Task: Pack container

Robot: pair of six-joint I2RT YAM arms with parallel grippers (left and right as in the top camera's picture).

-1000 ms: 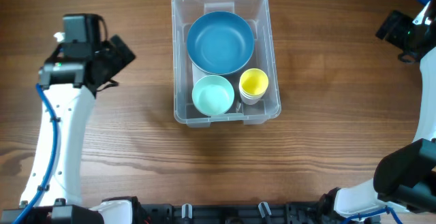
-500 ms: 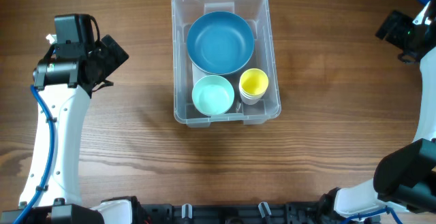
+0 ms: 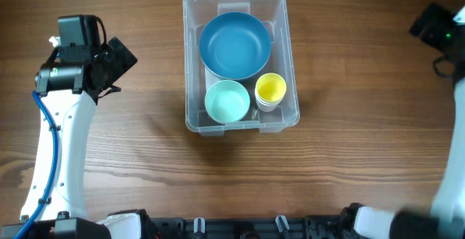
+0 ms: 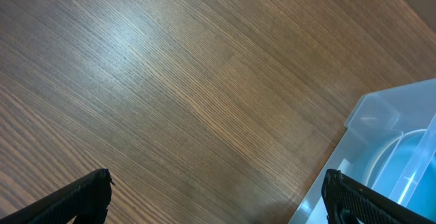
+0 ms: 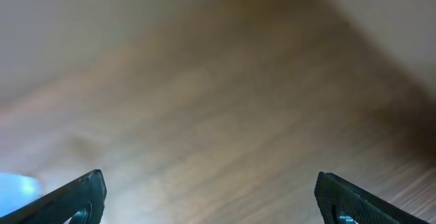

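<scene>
Currently, the wooden table (image 3: 349, 159) carries the container (image 3: 190, 86), standing upright with its open side up. Left gripper (image 4: 218, 195) — well apart from the container, on its left — has its fingers spread wide and holds nothing. Right gripper (image 5: 211, 198), well apart on the container's right, is likewise spread wide and empty; its view is blurred. Inside the container: blue bowl (image 3: 235, 45) at the far end, mint bowl (image 3: 227, 101) in the near-left corner, yellow cup (image 3: 270, 90) just beside it, near-right.

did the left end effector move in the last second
Yes. The left end effector shifted slightly toward the left edge of the overhead view, away from the container, which stayed put.
</scene>
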